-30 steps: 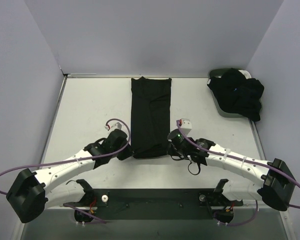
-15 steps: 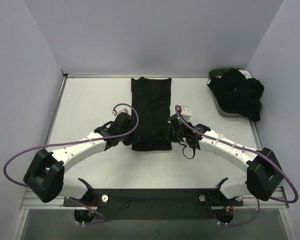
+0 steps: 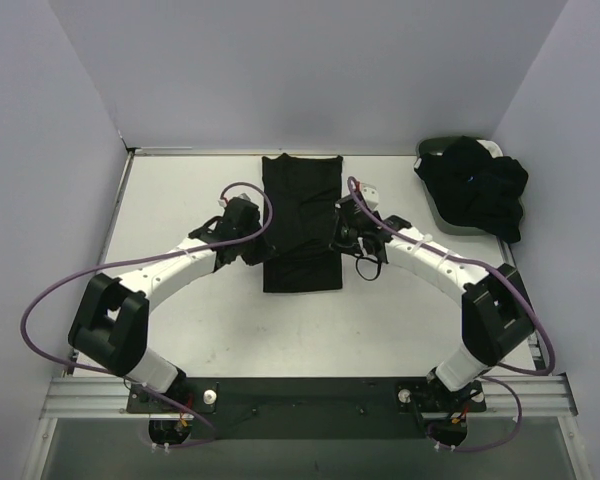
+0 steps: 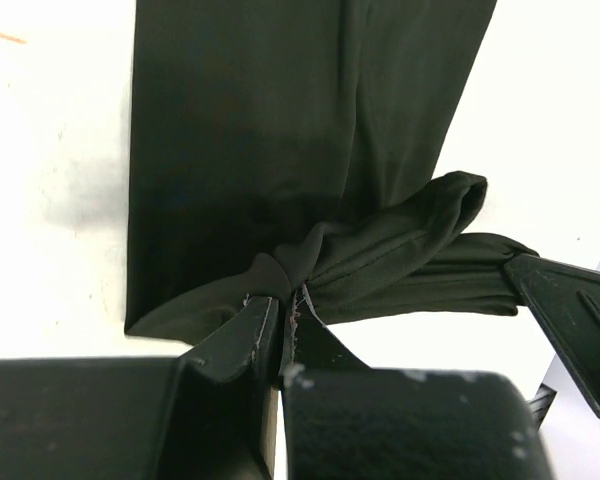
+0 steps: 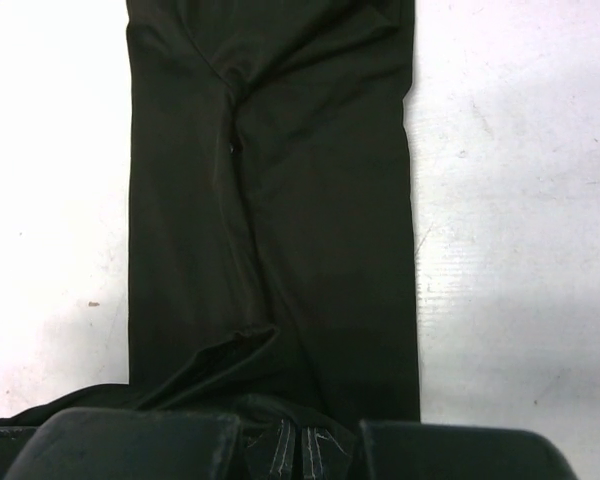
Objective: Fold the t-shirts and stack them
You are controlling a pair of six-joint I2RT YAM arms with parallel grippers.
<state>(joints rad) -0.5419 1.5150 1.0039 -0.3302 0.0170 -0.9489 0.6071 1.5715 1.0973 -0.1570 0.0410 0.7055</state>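
Note:
A black t-shirt (image 3: pixel 301 215), folded into a long strip, lies at the middle of the table. My left gripper (image 3: pixel 258 246) is shut on the strip's near left corner (image 4: pixel 280 275). My right gripper (image 3: pixel 343 238) is shut on its near right corner (image 5: pixel 300 425). Both hold the near end lifted and carried over the strip towards the far side. The far part of the strip (image 5: pixel 270 150) lies flat. More black shirts (image 3: pixel 480 190) are heaped in and over the dark oval basket (image 3: pixel 432 150) at the far right. Something white shows from under them.
The white table (image 3: pixel 180 200) runs to grey walls at the far side and at the left and right. The basket stands in the far right corner. A black rail (image 3: pixel 300 395) with the arm bases lies along the near edge.
Both grippers have moved away from me with the strip's near end, from near the front to about halfway up the strip. The visible strip has shortened as the near end folds over.

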